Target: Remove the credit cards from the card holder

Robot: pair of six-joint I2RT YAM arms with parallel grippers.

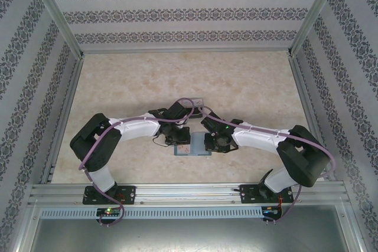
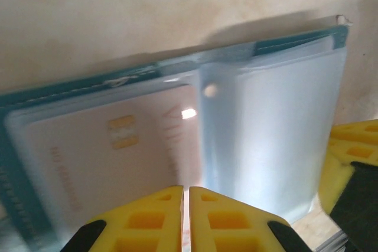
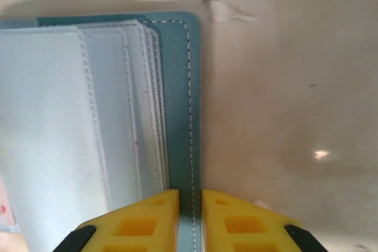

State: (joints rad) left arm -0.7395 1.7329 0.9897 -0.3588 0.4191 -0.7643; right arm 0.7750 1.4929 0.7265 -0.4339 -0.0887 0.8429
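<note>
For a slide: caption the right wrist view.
Right gripper, yellow jaws nearly shut at the stitched edge of the open teal folding card holder.

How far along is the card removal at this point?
Done: the card holder lies open. In hand: the right gripper clamps its teal edge; the left gripper is closed at its near edge, beside a chip card sitting in a sleeve. Left: pulling the cards out.

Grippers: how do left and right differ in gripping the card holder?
The left gripper pinches the pale inner sleeves at their edge; the right gripper pinches the card holder by its teal stitched cover edge. Beyond the left gripper lies a chip card; beyond the right gripper, stacked sleeves. Both: yellow fingers nearly shut.
</note>
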